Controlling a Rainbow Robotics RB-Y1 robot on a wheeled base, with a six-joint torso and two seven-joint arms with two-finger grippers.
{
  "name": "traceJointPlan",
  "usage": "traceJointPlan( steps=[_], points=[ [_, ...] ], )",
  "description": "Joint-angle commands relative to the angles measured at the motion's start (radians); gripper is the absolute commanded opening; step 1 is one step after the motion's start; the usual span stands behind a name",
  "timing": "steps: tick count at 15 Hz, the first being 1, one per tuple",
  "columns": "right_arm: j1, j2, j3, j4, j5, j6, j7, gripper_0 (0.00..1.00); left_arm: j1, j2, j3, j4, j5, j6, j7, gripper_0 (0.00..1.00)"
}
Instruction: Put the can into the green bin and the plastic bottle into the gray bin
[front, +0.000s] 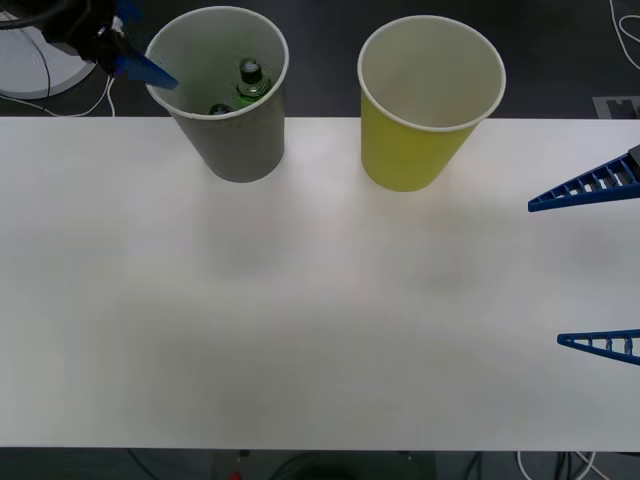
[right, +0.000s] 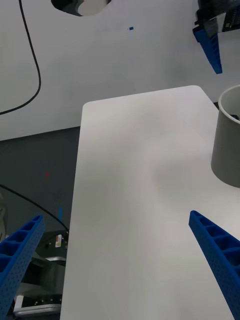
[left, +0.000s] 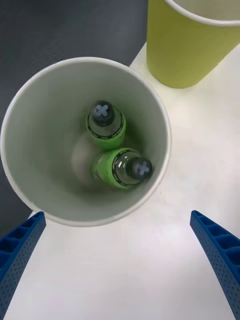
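Observation:
The gray bin (front: 235, 125) stands at the table's back left. Two plastic bottles lie inside it, one upright (left: 105, 122) and one leaning (left: 122, 167), both with green drink and black caps. One bottle's cap (front: 250, 72) shows over the rim in the front view. The green bin (front: 420, 130) stands to its right, and the part of its inside that shows is bare. The can is out of view. My left gripper (front: 140, 65) hovers open above the gray bin's left rim. My right gripper (front: 545, 273) stands open at the table's right edge, holding nothing.
The white table (front: 300, 320) stretches in front of both bins. Cables (front: 45, 90) and a white object lie on the dark floor behind the table's far left corner.

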Motion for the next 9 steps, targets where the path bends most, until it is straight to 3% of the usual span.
traceJointPlan(
  steps=[1,5,9],
  points=[
    [0.000,0.000,0.000,0.000,0.000,0.000,0.000,1.00,0.122,0.029,0.095,-0.110,0.017,0.006,0.006,1.00],
    [0.000,0.000,0.000,0.000,0.000,0.000,0.000,1.00,0.301,0.056,0.220,-0.251,0.078,0.052,0.012,1.00],
    [0.000,0.000,0.000,0.000,0.000,0.000,0.000,1.00,0.479,0.096,0.340,-0.343,0.250,0.107,-0.020,1.00]
  ],
)
